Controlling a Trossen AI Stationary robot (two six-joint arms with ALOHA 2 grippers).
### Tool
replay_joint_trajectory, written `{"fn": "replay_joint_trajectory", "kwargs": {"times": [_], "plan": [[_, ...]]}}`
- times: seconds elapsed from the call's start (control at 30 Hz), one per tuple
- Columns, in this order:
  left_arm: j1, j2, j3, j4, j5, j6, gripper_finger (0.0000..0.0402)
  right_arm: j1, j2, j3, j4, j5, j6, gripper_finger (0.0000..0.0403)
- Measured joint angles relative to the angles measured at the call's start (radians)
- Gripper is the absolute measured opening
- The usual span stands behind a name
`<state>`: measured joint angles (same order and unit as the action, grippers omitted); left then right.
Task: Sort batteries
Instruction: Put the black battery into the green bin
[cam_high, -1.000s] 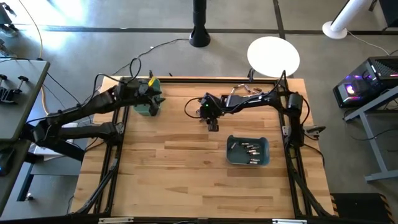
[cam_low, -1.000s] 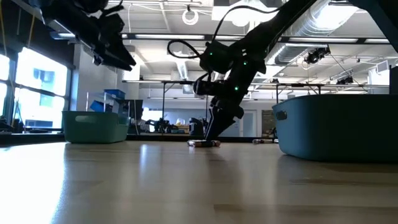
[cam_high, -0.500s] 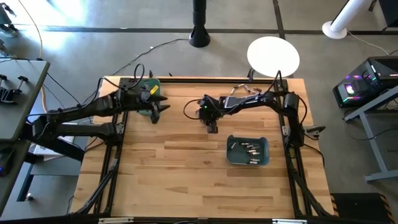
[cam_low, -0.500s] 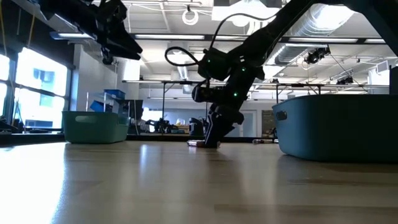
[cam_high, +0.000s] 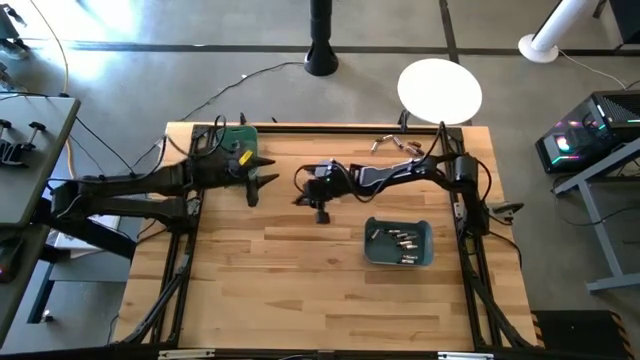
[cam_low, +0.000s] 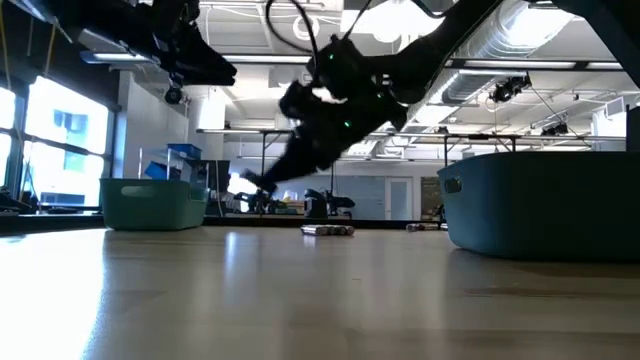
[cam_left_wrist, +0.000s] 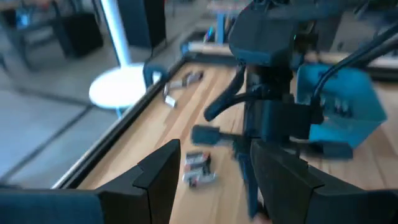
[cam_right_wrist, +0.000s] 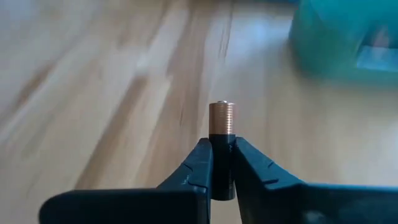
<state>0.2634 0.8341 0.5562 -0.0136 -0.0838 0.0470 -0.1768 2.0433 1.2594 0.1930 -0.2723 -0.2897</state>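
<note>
A small battery (cam_right_wrist: 221, 118) with a copper end sits pinched between the two fingers of the right gripper (cam_right_wrist: 221, 163). Its copper tip sticks out past the fingers, so the hold looks firm. The right gripper (cam_high: 321, 203) hangs above the middle of the desk (cam_high: 300, 290), lifted off the wood, likely so it can carry the battery to a bin.

More batteries (cam_high: 400, 241) lie inside the blue bin (cam_high: 397, 258), which sits on the desk nearer the right arm. A few loose batteries (cam_left_wrist: 198, 168) rest on the wood below the arms, and some more (cam_high: 393, 142) lie near the far edge of the desk. These probably wait to be sorted.

The left gripper (cam_high: 255, 176) hovers over the desk just beside the green bin (cam_high: 238, 133) at the far left corner. Its fingers (cam_left_wrist: 155, 171) are spread apart and hold nothing. It seems to be moving out from the bin toward the right gripper.

The two bins stand well apart, one on each side, I think so each kind of battery gets its own place.
</note>
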Motion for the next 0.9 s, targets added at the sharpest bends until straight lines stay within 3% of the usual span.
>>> {"fn": "replay_joint_trajectory", "kwargs": {"times": [0.1,0.3,0.4,0.53,0.73,0.9], "plan": [[-0.018,-0.034,-0.118,0.179,0.022,0.013,0.0188,0.024,0.000,0.000,0.161,0.001,-0.001,0.0020],[-0.052,-0.082,-0.348,0.576,0.201,0.060,0.0188,0.047,0.000,0.000,0.386,-0.001,0.040,0.0020],[-0.073,-0.086,-0.416,0.761,0.228,0.062,0.0188,0.052,-0.001,0.000,0.495,0.009,0.084,0.0020],[-0.091,-0.087,-0.437,0.826,0.228,0.063,0.0188,0.076,-0.001,0.000,0.619,0.112,0.114,0.0020],[-0.105,-0.087,-0.437,0.829,0.151,0.030,0.0188,0.102,-0.003,0.001,0.720,0.115,0.128,0.0020],[-0.130,-0.087,-0.437,0.855,0.169,0.019,0.0188,0.118,-0.003,0.001,0.758,0.115,0.132,0.0023]]}}
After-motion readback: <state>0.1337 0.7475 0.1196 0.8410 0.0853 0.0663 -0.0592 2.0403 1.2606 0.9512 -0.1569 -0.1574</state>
